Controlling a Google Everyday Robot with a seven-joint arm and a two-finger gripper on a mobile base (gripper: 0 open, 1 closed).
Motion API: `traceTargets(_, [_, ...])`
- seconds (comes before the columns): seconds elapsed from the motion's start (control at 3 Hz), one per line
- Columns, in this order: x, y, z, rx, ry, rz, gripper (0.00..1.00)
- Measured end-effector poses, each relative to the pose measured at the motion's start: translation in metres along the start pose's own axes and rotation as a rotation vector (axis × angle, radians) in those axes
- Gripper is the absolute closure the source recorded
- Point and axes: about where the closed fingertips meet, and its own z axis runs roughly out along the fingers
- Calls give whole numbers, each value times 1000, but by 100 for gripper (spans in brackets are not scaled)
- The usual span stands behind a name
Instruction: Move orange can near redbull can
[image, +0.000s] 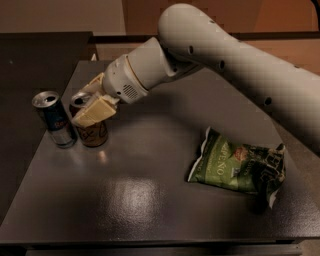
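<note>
End effector (83, 104) at orange can (95, 135), redbull can (56, 122) beside

gripper (81, 106) at top of orange can (95, 135), can upright just beside redbull can (56, 122) on dark table (150, 210); green chip bag (235, 162) well apart

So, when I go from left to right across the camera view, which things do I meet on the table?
redbull can → orange can, with the hand at its top → green chip bag, all on the dark table.
</note>
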Motion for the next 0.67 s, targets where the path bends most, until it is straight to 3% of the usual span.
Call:
traceTargets(0.33, [-1,1,1,-3,1,-2,0])
traceTargets(0.67, [-1,1,1,-3,1,-2,0])
